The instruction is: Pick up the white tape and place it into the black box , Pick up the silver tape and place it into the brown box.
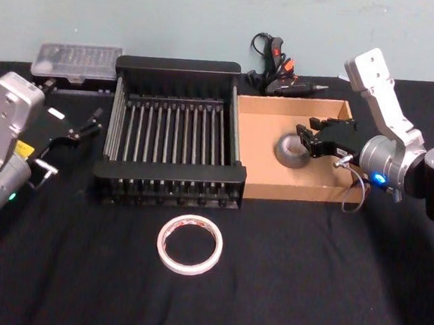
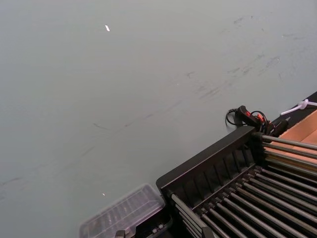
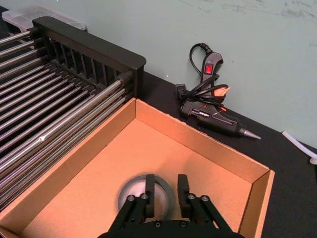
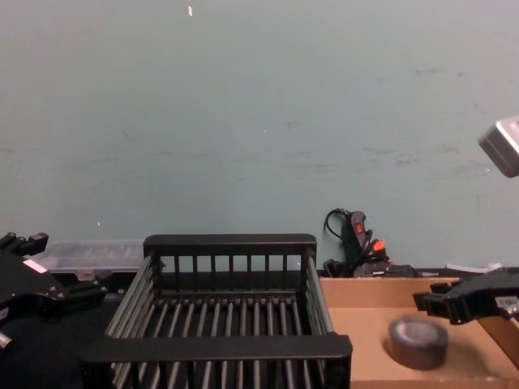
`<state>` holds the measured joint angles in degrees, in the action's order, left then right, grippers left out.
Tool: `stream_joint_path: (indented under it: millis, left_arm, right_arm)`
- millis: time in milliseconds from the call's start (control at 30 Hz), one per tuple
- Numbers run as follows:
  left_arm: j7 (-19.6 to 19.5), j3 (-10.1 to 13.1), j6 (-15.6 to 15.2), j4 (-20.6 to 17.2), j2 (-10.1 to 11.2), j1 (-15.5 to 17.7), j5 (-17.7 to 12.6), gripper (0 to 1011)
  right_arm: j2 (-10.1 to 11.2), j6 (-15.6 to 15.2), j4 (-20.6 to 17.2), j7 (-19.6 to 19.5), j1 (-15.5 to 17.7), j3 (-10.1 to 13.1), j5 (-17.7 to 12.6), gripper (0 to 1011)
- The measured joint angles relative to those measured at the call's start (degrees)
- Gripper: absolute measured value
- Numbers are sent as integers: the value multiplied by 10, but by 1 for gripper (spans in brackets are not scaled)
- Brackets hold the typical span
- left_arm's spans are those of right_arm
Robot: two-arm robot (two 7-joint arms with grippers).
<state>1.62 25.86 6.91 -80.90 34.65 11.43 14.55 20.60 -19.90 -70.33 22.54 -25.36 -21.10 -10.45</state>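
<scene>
The white tape (image 1: 189,242) lies flat on the black table, in front of the black box (image 1: 178,66). The silver tape (image 1: 289,150) rests on the floor of the brown box (image 1: 290,190), near its middle. My right gripper (image 1: 304,140) hovers just above and to the right of the silver tape (image 4: 418,342), open. In the right wrist view its fingers (image 3: 149,191) straddle the roll's rim (image 3: 131,191) without holding it. My left gripper (image 1: 70,143) hangs open to the left of the black box, holding nothing.
A black glue gun (image 1: 278,69) with an orange trigger lies behind the brown box. A clear plastic case (image 1: 75,60) sits at the back left. A teal wall closes off the table's far edge. Open black tabletop surrounds the white tape.
</scene>
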Motion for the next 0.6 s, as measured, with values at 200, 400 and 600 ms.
stream_joint_path:
  millis: [200, 400, 600]
  left_arm:
    - [0, 0, 0, 0, 0, 0, 0, 1002]
    - [0, 0, 0, 0, 0, 0, 0, 1002]
    - [0, 0, 0, 0, 0, 0, 0, 1001]
  right_arm:
    - [0, 0, 0, 0, 0, 0, -1, 452]
    - [1, -1, -1, 0, 1, 1, -1, 639]
    - [1, -1, -1, 0, 1, 1, -2, 842]
